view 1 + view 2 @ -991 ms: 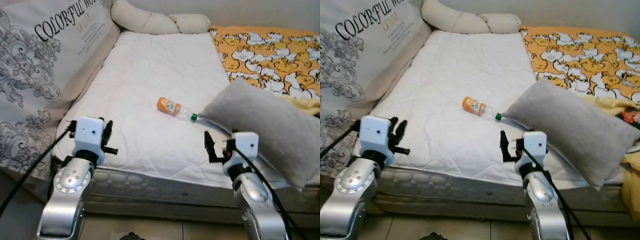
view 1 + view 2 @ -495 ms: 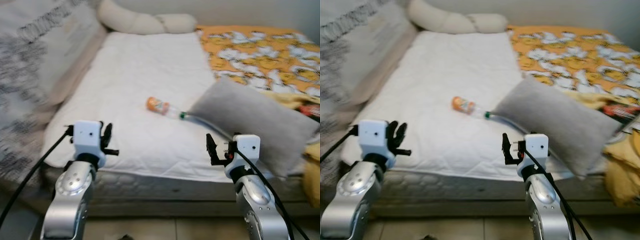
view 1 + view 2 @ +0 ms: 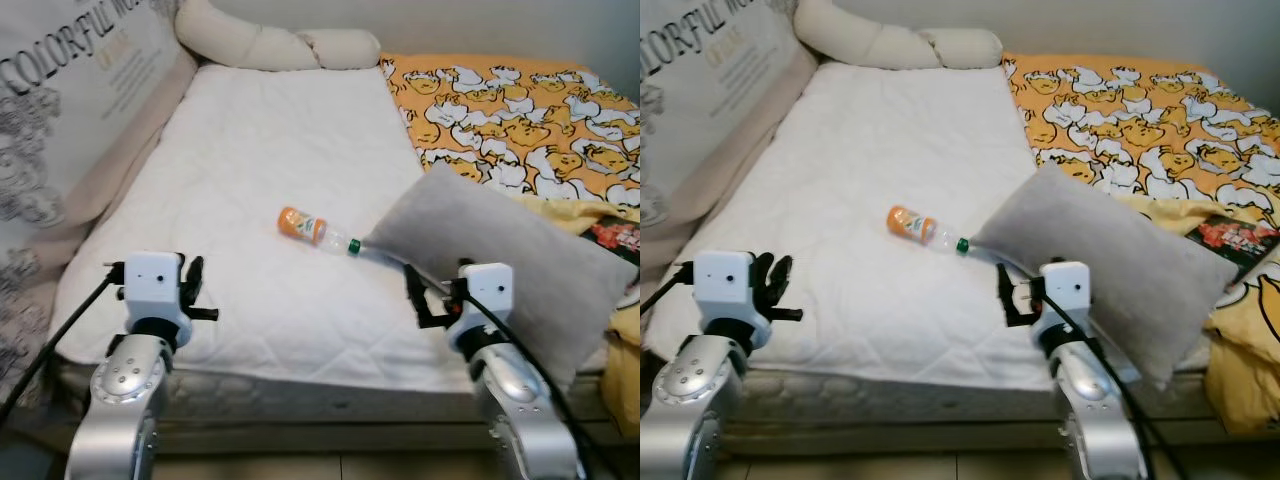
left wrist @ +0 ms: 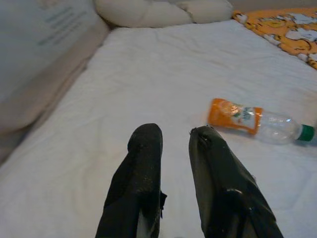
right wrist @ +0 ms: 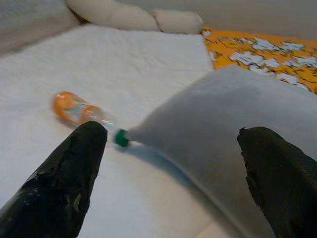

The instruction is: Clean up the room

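A clear plastic bottle [image 3: 315,229] with an orange label and green cap lies on its side in the middle of the white mattress [image 3: 260,150]. Its cap end touches the corner of a grey pillow [image 3: 500,265] lying to its right. My right gripper [image 3: 417,296] hovers over the mattress's front edge, open wide; in the right wrist view the pillow [image 5: 223,119] and bottle [image 5: 81,111] lie between its fingers, further off. My left gripper [image 3: 194,280] is held near the front left edge, slightly open and empty, with the bottle [image 4: 252,120] ahead of it to the right.
An orange duck-print blanket [image 3: 520,100] covers the bed's right side, with a magazine [image 3: 1230,238] on it. A cream twisted cushion [image 3: 270,45] lies at the head, and a large printed cushion [image 3: 60,110] leans along the left. Tiled floor runs below the bed's front edge.
The whole picture has shifted as the camera turned right, showing more of the bed's right side. Both arms keep much the same pose. Bottle and pillow lie as before.
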